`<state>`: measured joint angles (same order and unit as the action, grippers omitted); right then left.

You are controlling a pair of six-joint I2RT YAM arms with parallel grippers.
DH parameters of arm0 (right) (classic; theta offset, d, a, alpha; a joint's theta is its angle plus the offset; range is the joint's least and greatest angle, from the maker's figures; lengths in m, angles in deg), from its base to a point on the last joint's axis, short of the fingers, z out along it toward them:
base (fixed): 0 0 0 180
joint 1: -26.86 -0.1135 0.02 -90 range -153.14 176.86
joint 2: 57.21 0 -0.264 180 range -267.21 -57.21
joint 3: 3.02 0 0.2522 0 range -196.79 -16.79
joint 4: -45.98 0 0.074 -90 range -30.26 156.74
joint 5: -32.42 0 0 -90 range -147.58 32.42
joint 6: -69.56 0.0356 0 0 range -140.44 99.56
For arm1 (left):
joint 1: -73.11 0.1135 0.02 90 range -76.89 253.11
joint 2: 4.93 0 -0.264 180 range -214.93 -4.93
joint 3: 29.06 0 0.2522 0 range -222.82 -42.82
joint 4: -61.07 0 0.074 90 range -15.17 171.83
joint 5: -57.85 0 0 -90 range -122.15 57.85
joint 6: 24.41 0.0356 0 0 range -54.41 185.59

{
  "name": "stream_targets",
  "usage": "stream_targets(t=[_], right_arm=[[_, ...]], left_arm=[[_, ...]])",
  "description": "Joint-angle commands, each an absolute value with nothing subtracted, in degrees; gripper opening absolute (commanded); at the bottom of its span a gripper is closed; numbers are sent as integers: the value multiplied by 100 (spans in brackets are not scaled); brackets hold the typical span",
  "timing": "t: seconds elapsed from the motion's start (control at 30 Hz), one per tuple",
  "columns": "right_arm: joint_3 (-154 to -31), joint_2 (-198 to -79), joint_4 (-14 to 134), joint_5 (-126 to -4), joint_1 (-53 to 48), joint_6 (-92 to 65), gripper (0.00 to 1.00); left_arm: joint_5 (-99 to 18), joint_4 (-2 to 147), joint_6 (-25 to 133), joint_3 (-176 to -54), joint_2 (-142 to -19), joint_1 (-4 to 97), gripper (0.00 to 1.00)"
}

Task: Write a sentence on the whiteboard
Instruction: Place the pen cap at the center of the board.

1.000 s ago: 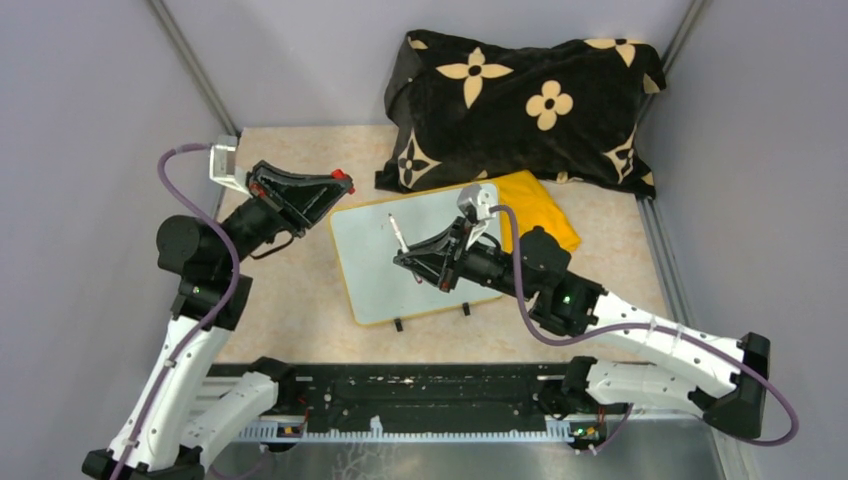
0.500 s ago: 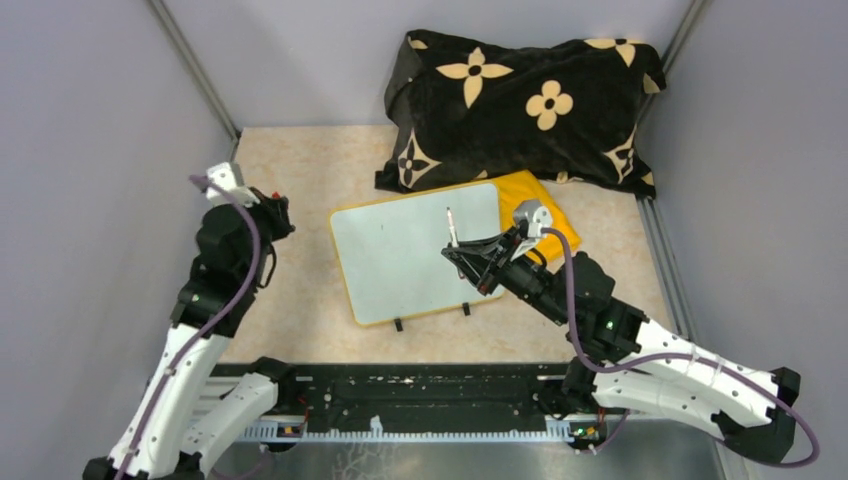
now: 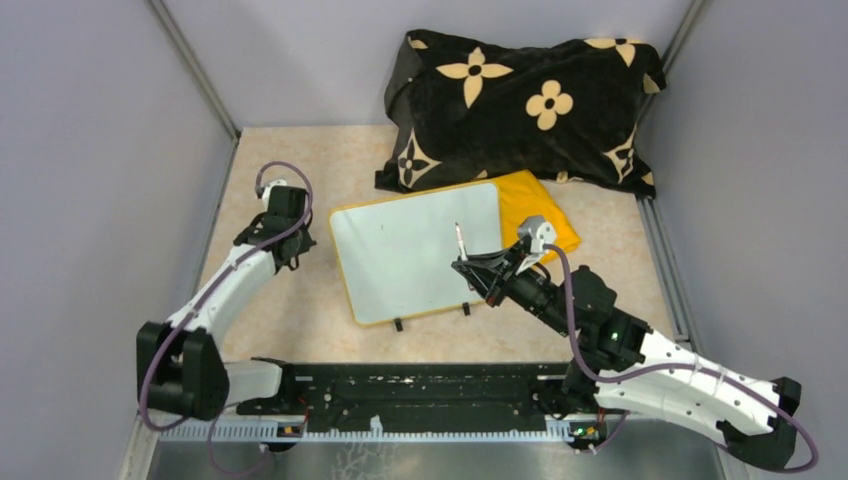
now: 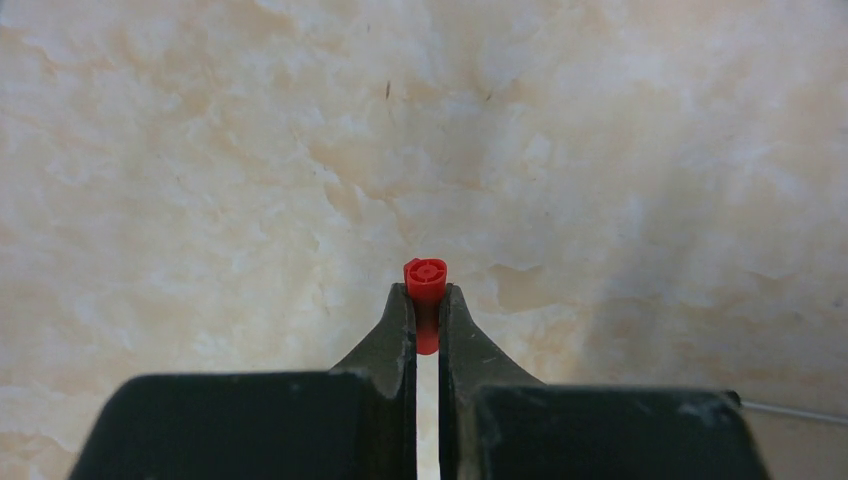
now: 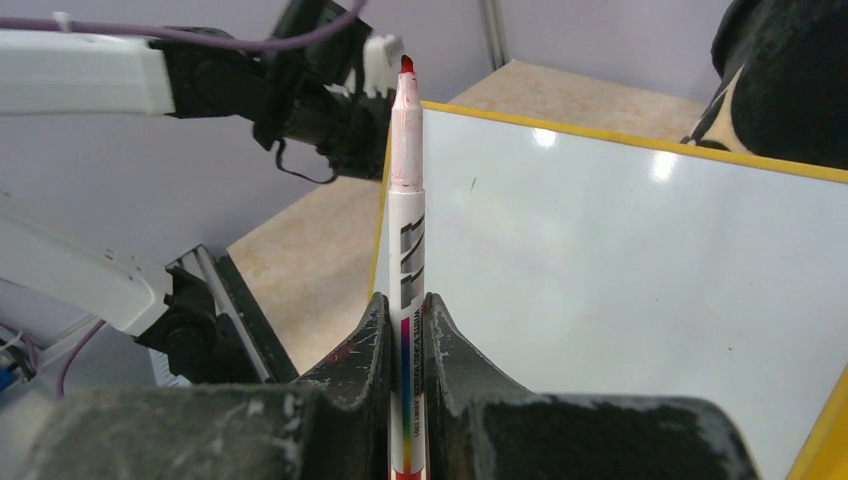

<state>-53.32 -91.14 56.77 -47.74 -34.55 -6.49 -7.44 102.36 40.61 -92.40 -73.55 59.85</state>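
Observation:
The whiteboard (image 3: 410, 255) lies flat on the table, its white face blank; the sentence is not in view. My right gripper (image 3: 472, 268) hovers over the board's right near part, shut on a white marker (image 3: 460, 238). In the right wrist view the marker (image 5: 405, 220) stands up between the fingers (image 5: 375, 330), its red tip bare, with the whiteboard (image 5: 620, 270) behind. My left gripper (image 3: 293, 255) points down at the table just left of the board. It is shut on the marker's red cap (image 4: 426, 290).
A black pillow with beige flowers (image 3: 520, 100) lies at the back. A folded yellow cloth (image 3: 535, 205) sticks out from under the board's right far corner. Grey walls close in both sides. The black base rail (image 3: 420, 395) runs along the near edge.
My left arm has swung down and stretched out low beside the board's left edge, still gripping the cap. My right gripper has carried the marker from the board's middle towards its right side.

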Motion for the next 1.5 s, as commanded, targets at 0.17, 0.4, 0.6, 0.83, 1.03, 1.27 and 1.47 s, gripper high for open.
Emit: stream_targets(t=[0.17, 0.4, 0.6, 0.83, 1.03, 1.27, 1.47], right_arm=[[-5439, -8673, 5666, -4843, -3431, -939, 0], [-5419, -8469, 5691, -4783, -3431, -1059, 0], [-5371, -8473, 5631, -4774, -3432, -1060, 0], [-5378, -8570, 5611, -4736, -3429, -1077, 0], [-5388, -8625, 5622, -4728, -3431, -1086, 0], [-5355, -8648, 5622, -4706, -3439, -1088, 0], [-5362, -8657, 5647, -4690, -3431, -1086, 0]], left_arm=[[-1461, 10010, 3339, -9589, -9191, 6490, 0], [-1700, 9911, 3220, -9643, -9950, 6882, 0], [-1735, 9899, 3281, -9696, -10193, 6994, 0], [-1752, 9852, 3344, -9720, -10322, 6999, 18], [-1987, 9989, 3373, -9915, -10517, 7007, 21], [-2011, 9940, 3314, -9873, -10474, 7038, 34], [-2010, 9958, 3241, -9854, -10340, 7047, 44]])
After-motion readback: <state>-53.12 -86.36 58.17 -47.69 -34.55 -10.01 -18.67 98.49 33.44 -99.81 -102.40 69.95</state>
